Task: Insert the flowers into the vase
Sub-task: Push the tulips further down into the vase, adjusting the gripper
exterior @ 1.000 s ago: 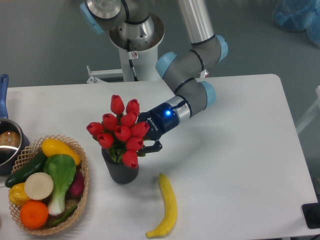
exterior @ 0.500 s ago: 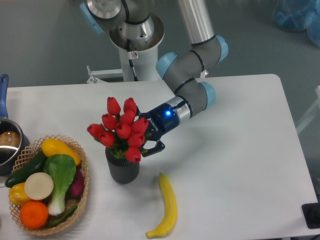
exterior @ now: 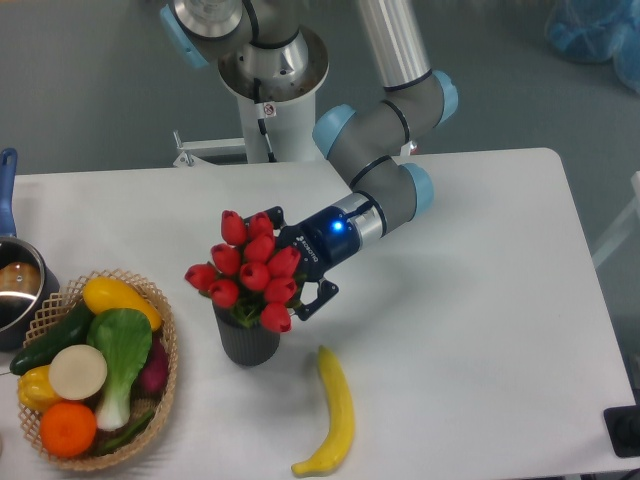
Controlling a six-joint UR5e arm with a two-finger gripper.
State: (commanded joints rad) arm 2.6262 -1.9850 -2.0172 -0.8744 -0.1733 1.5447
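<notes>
The white table [exterior: 470,300] carries everything. The arm [exterior: 385,175] reaches down from the far side towards the middle of the table, a blue light glowing on its wrist. At the near left sits one woven basket [exterior: 160,385] holding vegetables and fruit: a green leafy one, a yellow one, an orange, a cucumber and a pale round slice among them. One pot [exterior: 15,290] with a blue handle shows at the left edge. One yellow banana [exterior: 335,412] lies near the front, right of the vase and apart from it.

The flowers [exterior: 250,270] are one bunch of red tulips, about nine heads that can be counted, tightly closed, with a little green leaf showing beneath them. The bunch is wider than the vase [exterior: 247,340], a single small dark grey cylinder with fine vertical ribs. The stems go down into its mouth and the heads stand above the rim, leaning slightly to the far side.

The gripper [exterior: 300,270] is just right of the bunch, at the height of the heads and above the vase. Its dark fingers [exterior: 318,296] are spread, one on the near side and one at the far side of the blooms; whether they press on the bunch cannot be told, since the heads hide the contact.
</notes>
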